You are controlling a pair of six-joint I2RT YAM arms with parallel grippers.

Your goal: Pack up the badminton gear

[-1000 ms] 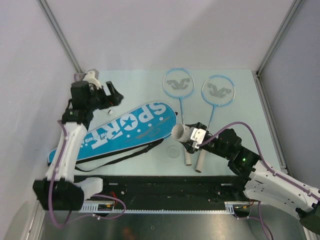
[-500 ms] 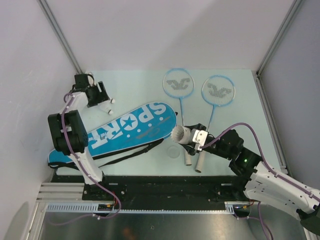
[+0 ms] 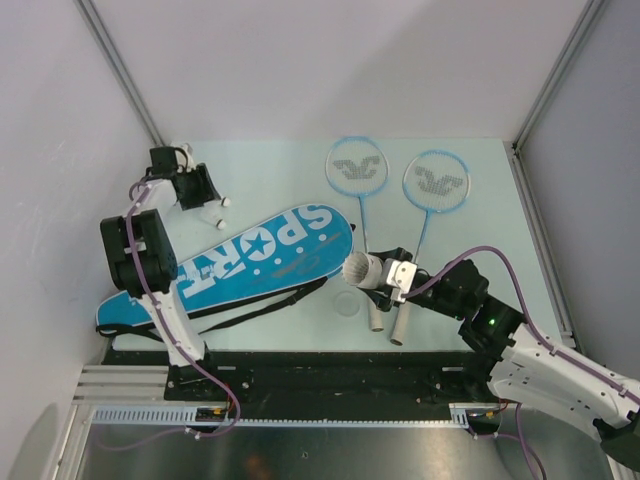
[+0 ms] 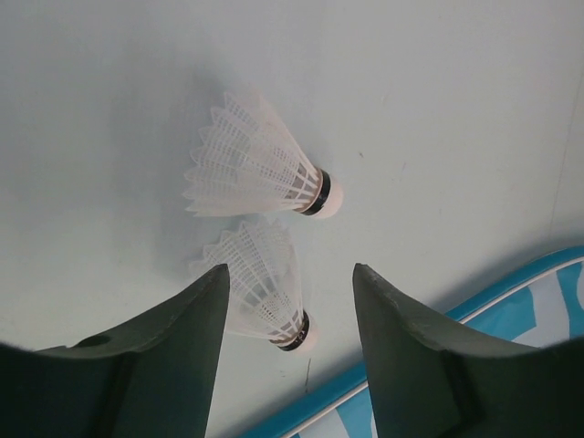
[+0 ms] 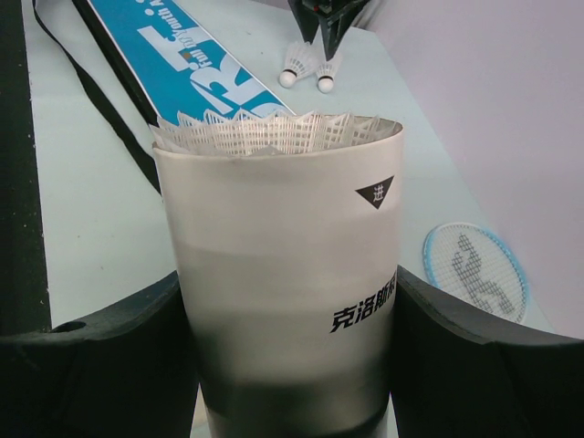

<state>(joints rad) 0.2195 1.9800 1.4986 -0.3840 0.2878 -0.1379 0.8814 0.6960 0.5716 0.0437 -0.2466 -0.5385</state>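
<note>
The white tube (image 3: 360,268) is pinched by the right gripper (image 3: 386,276) and held off the table (image 3: 280,175), above the racket handles. Its long axis runs from that gripper toward the far left, open mouth leading, and a feathered skirt shows just inside the rim.

The mouth faces two shuttlecocks (image 4: 260,173) lying on their sides at the far left, side by side. Their cork tips point roughly toward the blue bag (image 3: 255,262). The left gripper (image 4: 290,274) is spread, one finger either side of the nearer one. Whether a finger touches its feathers I cannot tell.

The bag lies on a diagonal from the near left to the middle, its edge just beside the shuttlecocks and its black strap (image 3: 250,312) trailing along the near side. Two rackets (image 3: 357,166) lie in a narrow V right of it, heads far, handles near.

Bare tabletop shows between the bag's far edge and the racket heads. A narrow strip also runs along the right wall (image 3: 590,200).
</note>
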